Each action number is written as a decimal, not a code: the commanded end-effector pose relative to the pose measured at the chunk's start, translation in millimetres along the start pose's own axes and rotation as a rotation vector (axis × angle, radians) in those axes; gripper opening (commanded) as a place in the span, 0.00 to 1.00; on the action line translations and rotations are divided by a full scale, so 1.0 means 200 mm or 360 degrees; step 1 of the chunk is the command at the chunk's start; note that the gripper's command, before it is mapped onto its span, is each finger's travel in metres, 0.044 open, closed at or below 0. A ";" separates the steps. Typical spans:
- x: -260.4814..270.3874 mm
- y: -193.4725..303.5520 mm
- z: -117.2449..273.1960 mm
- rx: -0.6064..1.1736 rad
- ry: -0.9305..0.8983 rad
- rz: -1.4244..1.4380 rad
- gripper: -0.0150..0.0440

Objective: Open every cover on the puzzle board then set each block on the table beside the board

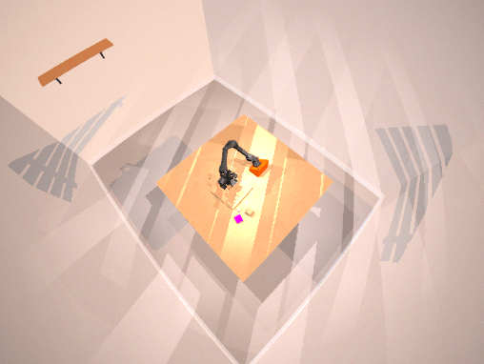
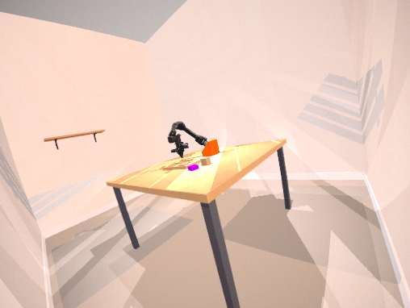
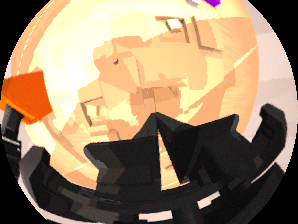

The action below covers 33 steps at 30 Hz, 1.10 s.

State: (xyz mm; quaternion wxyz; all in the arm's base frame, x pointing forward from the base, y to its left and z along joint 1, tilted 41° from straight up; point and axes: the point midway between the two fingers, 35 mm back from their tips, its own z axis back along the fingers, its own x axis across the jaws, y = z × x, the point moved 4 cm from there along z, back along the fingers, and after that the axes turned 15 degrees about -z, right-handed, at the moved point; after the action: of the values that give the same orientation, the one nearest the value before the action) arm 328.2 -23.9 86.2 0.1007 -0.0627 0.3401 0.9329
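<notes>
My gripper (image 1: 228, 183) (image 2: 181, 156) (image 3: 156, 115) is shut and empty, its tips pointing down over the wood-coloured puzzle board (image 1: 233, 202) (image 3: 202, 67). Whether the tips touch the board cannot be told. In the wrist view, one square-framed opening (image 3: 174, 24) with a pale inside shows at the top, and another (image 3: 93, 111) left of the fingertips. Covers are hard to tell from the board and shadows. A purple block (image 1: 238, 219) (image 2: 193, 167) (image 3: 213, 2) and a tan block (image 1: 250, 212) (image 2: 206, 161) rest on the table beside the board.
An orange wedge-like block (image 1: 259, 169) (image 2: 211, 148) (image 3: 27, 96) stands on the table (image 1: 243, 267) (image 2: 161, 193) by the arm's base. A small whitish piece (image 1: 247, 203) lies near the tan block. Strong light stripes and shadows blur the board's details.
</notes>
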 end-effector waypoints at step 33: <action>0.02 0.00 -0.18 0.0012 -0.0006 0.0012 0.25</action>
State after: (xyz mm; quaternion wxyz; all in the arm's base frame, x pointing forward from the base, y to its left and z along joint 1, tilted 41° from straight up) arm 328.1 -44.7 62.2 0.1008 -0.0622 0.3402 0.9328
